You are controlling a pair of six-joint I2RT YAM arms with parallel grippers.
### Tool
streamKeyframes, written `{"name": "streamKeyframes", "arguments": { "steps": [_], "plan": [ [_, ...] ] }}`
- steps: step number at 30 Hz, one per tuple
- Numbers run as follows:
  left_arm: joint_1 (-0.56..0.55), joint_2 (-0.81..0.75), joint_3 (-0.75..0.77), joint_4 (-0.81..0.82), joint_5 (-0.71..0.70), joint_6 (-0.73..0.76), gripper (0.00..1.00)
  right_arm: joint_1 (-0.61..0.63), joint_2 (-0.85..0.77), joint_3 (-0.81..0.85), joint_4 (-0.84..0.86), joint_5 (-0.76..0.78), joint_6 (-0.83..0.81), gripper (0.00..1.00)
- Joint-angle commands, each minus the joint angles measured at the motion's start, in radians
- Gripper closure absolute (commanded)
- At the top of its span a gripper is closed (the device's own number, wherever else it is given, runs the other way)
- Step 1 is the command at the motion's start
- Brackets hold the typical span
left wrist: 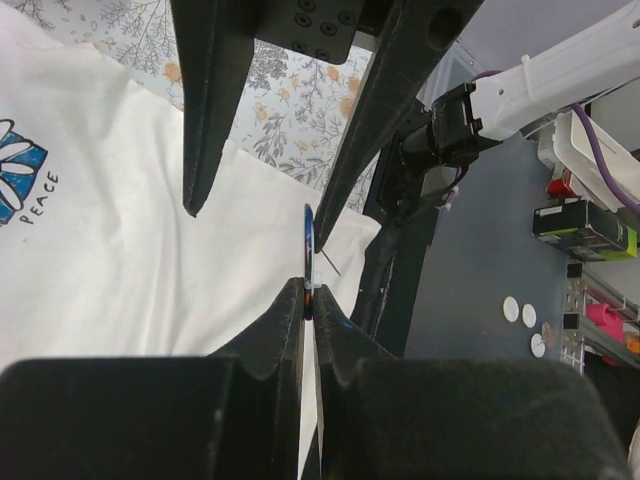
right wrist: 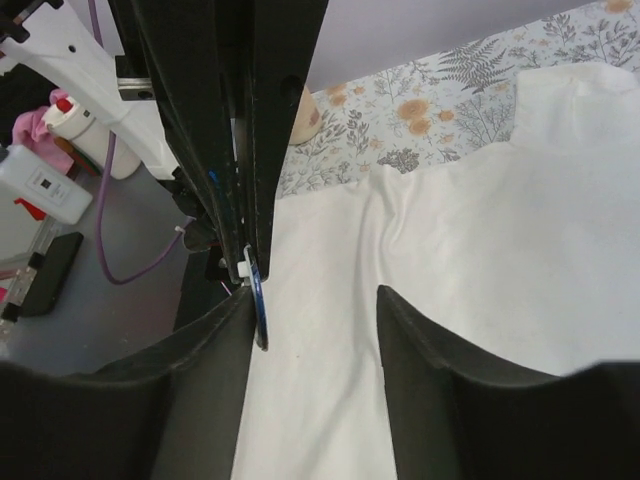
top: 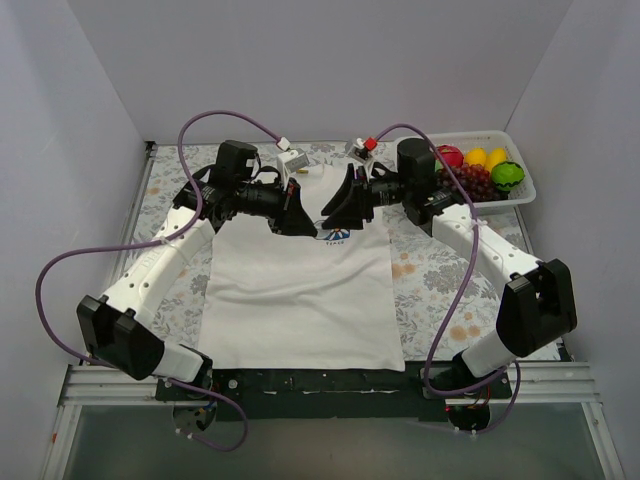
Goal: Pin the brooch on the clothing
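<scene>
The white T-shirt [top: 300, 290] lies flat on the table, neck away from me, with a blue daisy print [top: 337, 236] and the word PEACE on its chest. My left gripper [top: 300, 215] is shut on the brooch [left wrist: 308, 240], which shows edge-on as a thin blue rim above the shirt [left wrist: 120, 260]; a thin pin [left wrist: 335, 262] sticks out beside it. My right gripper [top: 340, 205] is open and faces the left one. In the right wrist view the brooch [right wrist: 259, 310] sits against its left finger [right wrist: 200, 350], above the shirt [right wrist: 450, 230]. In the top view the brooch is hidden between the grippers.
A white basket [top: 522, 190] at the back right holds red, yellow and green fruit and dark grapes [top: 475, 182]. A floral cloth [top: 430, 270] covers the table. Purple cables [top: 215, 115] loop over both arms. White walls close in left, right and behind.
</scene>
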Motion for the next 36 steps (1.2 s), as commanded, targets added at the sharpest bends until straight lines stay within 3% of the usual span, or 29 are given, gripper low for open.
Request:
{"name": "streamKeyframes", "arguments": {
  "steps": [1, 4, 5, 7, 10, 11, 14, 15, 18, 28, 31, 36],
  "plan": [
    [-0.001, -0.02, 0.019, -0.022, 0.029, 0.016, 1.0, 0.002, -0.016, 0.014, 0.022, -0.016, 0.0, 0.53],
    [-0.001, -0.017, 0.019, -0.022, 0.032, 0.016, 1.0, 0.004, -0.012, 0.008, 0.052, -0.026, 0.027, 0.75],
    [-0.001, -0.019, 0.02, -0.022, 0.029, 0.016, 1.0, 0.007, -0.013, 0.009, 0.054, -0.026, 0.029, 0.88],
    [-0.001, -0.026, 0.025, -0.017, 0.009, 0.013, 1.0, 0.006, -0.016, 0.008, 0.058, -0.023, 0.029, 0.99],
    [-0.001, -0.048, 0.014, 0.015, -0.017, -0.002, 0.82, 0.005, -0.042, -0.015, 0.083, 0.005, 0.035, 0.99],
    [-0.001, -0.054, 0.005, 0.027, -0.014, -0.007, 0.58, 0.006, -0.051, -0.032, 0.109, 0.014, 0.039, 0.99],
    [-0.001, -0.08, -0.012, 0.091, -0.003, -0.031, 0.42, 0.007, -0.079, -0.078, 0.21, 0.048, 0.09, 0.99],
    [-0.001, -0.085, -0.013, 0.114, -0.006, -0.039, 0.32, 0.006, -0.091, -0.09, 0.241, 0.056, 0.108, 0.99],
    [-0.001, -0.105, -0.027, 0.16, -0.049, -0.066, 0.21, 0.002, -0.122, -0.142, 0.371, 0.103, 0.194, 0.99],
    [0.007, -0.184, -0.191, 0.447, -0.17, -0.253, 0.15, -0.01, -0.233, -0.36, 0.809, 0.345, 0.455, 0.99],
    [0.01, -0.188, -0.211, 0.526, -0.103, -0.287, 0.19, -0.013, -0.228, -0.369, 0.905, 0.336, 0.527, 0.99],
    [0.013, -0.171, -0.228, 0.627, -0.015, -0.335, 0.4, -0.014, -0.193, -0.369, 1.02, 0.295, 0.615, 0.99]
  ]
}}
